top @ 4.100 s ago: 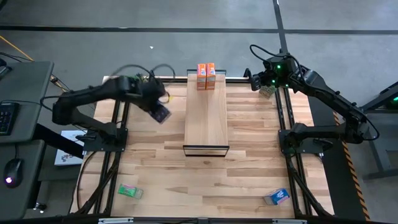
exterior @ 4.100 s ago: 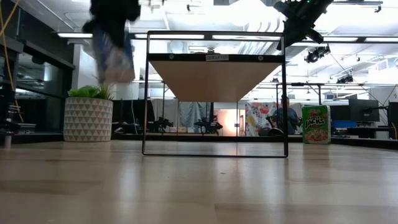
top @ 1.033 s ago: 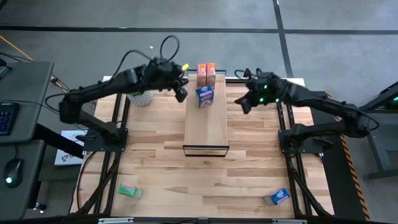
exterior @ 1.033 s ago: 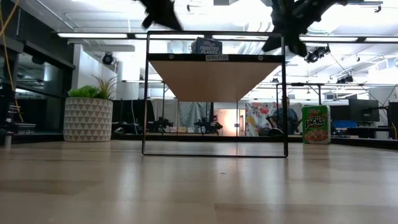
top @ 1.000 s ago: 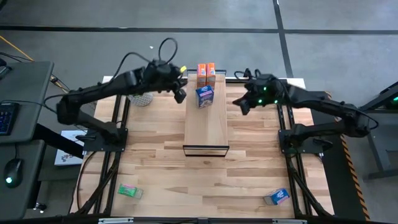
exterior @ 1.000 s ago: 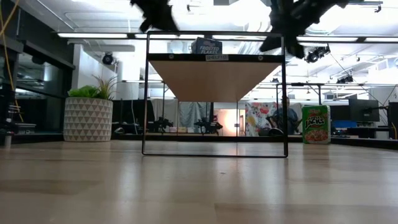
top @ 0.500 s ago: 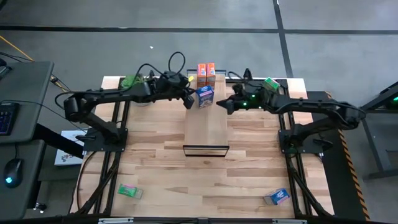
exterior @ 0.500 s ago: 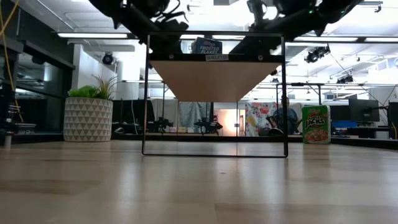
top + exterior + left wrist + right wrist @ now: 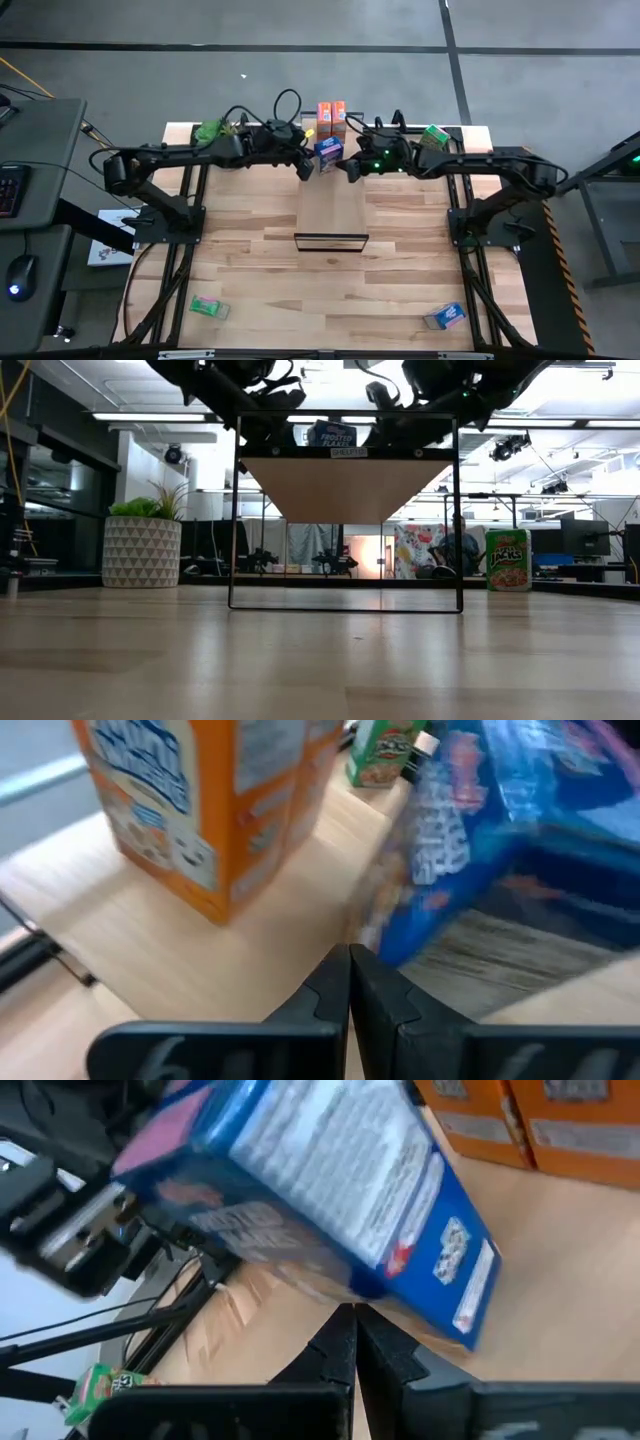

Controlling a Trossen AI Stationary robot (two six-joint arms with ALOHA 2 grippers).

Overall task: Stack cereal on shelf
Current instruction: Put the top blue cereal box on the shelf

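a small blue cardboard cereal box [image 9: 329, 151] on the long light-wood shelf [image 9: 332, 205] is flanked by both grippers. the left gripper [image 9: 349, 982] and right gripper [image 9: 354, 1342] are each clenched with nothing between the fingers.

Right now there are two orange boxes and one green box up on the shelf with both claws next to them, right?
Not quite. The third box on the shelf is blue, not green; the high view shows it. The two orange boxes stand behind it, with the left claw and right claw on either side of it. The green boxes are off the shelf.
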